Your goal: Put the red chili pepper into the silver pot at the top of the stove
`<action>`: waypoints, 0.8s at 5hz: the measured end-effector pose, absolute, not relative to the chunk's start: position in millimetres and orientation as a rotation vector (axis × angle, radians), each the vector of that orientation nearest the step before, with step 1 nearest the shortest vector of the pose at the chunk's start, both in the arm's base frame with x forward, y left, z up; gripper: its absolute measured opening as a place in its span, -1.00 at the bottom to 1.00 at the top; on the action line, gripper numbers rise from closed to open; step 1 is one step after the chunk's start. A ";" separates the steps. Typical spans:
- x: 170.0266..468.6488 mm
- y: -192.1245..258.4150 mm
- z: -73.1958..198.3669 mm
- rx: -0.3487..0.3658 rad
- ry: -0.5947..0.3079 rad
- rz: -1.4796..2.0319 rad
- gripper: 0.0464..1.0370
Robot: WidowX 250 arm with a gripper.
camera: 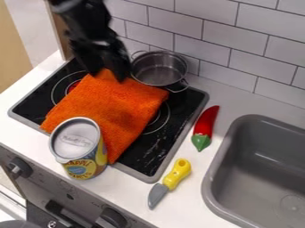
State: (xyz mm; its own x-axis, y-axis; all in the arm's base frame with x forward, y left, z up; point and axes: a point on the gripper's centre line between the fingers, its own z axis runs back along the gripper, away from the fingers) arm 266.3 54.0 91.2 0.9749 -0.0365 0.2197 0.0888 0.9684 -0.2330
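Spanning the space between stove and sink, a white counter (pixel 193 191) bears the red chili pepper (pixel 206 124), outside the silver pot (pixel 159 75)

A wall of pale rectangular tiles (pixel 220 35) rises behind the counter. At the right, the gray sink basin (pixel 250 147) is let into the worktop, its corners rounded. To its left is the black cooktop (pixel 140 151), framed in gray and marked with ringed burners.

The black robot arm (pixel 86 18) comes down from the upper left. Its gripper (pixel 108 76) hangs at the far part of the cooktop, just left of the pot, with its fingers apart. An orange cloth (pixel 113 107) slants over the middle of the cooktop, one corner showing between the fingertips; whether they touch it, I cannot tell.

The pot stands upright at the back right of the cooktop, near the tiles, with looped handles. A can (pixel 74 142) with a yellow and blue label stands upright at the cooktop's front edge.

On the counter, a toy knife (pixel 170 182) with a yellow handle and gray blade lies near the cooktop's front right corner. Farther back, between cooktop and sink, lies the chili, its green stem end toward the knife.
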 end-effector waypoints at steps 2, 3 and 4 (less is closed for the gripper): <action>263.3 -9.9 72.4 -0.215 -0.159 0.173 0.92; 268.4 -31.7 59.3 -0.218 -0.153 0.188 0.92; 277.1 -43.9 47.0 -0.251 -0.147 0.177 0.92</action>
